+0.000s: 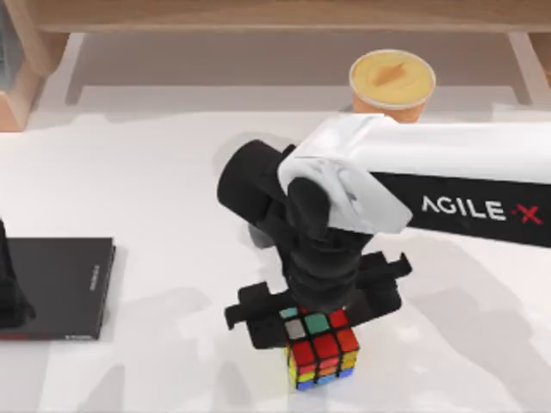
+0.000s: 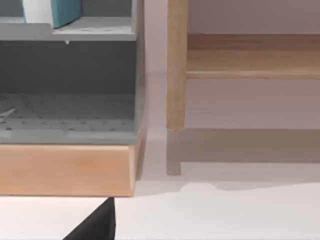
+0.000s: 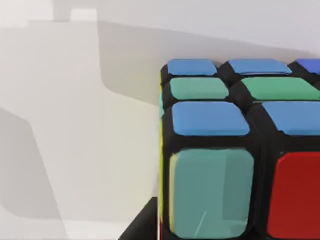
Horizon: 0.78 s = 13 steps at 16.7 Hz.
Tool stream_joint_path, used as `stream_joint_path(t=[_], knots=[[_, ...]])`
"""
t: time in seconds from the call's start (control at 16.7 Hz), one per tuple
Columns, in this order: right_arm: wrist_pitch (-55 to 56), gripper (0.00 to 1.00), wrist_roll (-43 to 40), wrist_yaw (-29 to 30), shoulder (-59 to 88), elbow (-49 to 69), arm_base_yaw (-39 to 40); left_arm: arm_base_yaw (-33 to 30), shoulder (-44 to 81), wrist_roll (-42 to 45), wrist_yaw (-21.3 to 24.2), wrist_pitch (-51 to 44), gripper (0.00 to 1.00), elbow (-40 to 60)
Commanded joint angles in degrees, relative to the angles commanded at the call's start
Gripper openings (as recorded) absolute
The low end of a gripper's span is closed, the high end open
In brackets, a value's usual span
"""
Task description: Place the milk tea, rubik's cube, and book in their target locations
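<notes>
The right gripper, fingers spread apart, is straddling the light, rigid, slick-faced rubik's cube, likely best pinched on opposite flat sides.

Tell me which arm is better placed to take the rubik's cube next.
The right. Its gripper hangs right over the rubik's cube, while the left arm sits at the table's left edge by the black book.
</notes>
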Motion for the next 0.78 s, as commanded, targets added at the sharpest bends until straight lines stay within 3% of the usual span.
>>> stream_joint_path(t=[0.78], knots=[[-2.8, 0.0, 0.0, 0.0, -0.8, 1.9, -0.1, 0.0, 0.0, 0.0, 0.0, 0.0, 1.0, 0.0]])
